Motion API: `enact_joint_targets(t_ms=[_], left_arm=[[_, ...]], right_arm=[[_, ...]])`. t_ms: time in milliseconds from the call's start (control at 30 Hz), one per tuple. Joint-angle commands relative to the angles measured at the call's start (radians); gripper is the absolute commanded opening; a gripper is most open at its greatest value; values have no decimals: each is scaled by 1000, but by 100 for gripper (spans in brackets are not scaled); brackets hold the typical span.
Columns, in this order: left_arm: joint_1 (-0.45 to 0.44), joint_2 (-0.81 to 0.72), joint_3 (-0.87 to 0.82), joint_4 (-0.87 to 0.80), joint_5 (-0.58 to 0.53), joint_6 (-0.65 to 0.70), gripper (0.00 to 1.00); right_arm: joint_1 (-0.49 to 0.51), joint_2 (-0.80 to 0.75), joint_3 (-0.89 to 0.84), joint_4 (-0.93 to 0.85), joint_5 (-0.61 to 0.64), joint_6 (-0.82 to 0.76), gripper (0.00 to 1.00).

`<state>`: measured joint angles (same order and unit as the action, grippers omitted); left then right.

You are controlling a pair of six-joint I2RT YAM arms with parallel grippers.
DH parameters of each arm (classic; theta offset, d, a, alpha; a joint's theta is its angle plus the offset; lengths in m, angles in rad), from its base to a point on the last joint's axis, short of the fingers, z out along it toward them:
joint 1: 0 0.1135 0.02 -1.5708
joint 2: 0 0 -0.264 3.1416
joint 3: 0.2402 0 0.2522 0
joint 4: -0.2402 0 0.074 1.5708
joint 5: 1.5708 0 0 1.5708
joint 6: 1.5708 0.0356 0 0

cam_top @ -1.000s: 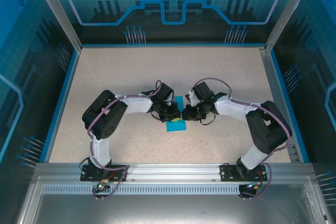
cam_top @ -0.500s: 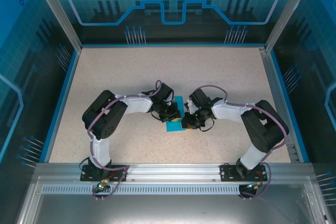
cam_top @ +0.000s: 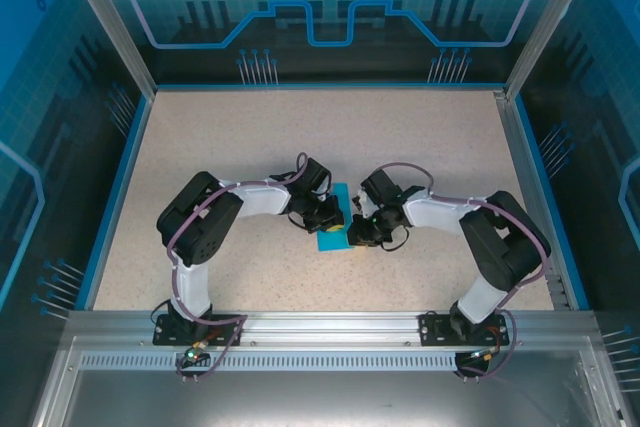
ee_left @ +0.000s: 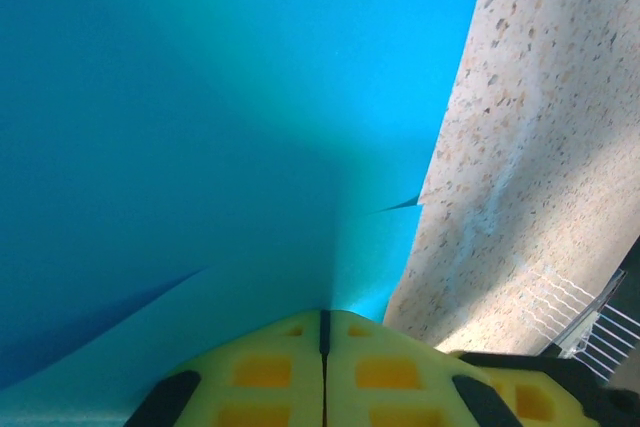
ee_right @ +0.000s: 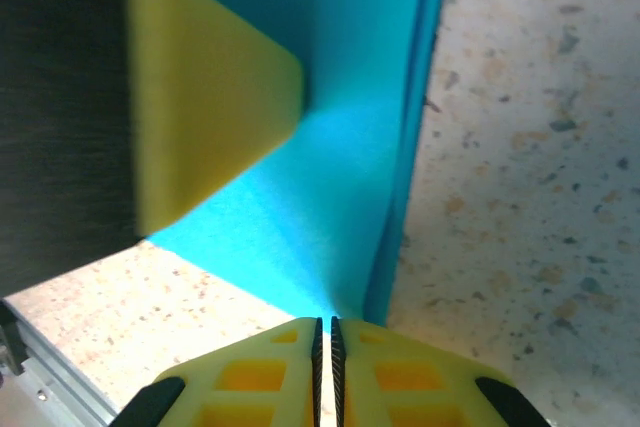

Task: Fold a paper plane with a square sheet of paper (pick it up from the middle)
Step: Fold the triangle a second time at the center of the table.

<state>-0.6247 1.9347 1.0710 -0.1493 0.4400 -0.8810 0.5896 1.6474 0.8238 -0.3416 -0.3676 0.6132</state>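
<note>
Paper [cam_top: 335, 238] lies central on the table [cam_top: 220, 147], partly folded. Left gripper [cam_top: 328, 215] pinches it, jaws closed; right gripper is at it, jaws slightly open. I'd press the crease slowly, keeping edges aligned.

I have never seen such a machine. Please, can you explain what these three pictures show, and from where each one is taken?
These are two robot arms bolted at the near edge of a speckled table. The wide picture looks down from above. The other two come from small cameras on the wrists, so yellow fingers appear at the bottom. A partly folded teal paper sits between the arms. The left gripper is closed, pinching the paper, and the right gripper is still slightly open.
</note>
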Motion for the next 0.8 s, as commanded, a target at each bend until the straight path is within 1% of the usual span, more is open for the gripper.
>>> enact_joint_targets(t_ms=[0,233,467,633,767], left_arm=[[-1,41,-1,-23,-13,9,7],[-1,41,-3,-19,-9,9,6],[9,40,-6,-12,-4,27,6],[45,40,-16,14,16,60,6],[89,45,-57,84,56,79,7]], right_arm=[[13,-36,17,3,-15,3,14],[12,55,13,22,16,8,13],[7,78,-12,-54,72,-13,12],[-12,84,-34,-95,91,-23,12],[-21,99,-34,-119,99,-20,12]])
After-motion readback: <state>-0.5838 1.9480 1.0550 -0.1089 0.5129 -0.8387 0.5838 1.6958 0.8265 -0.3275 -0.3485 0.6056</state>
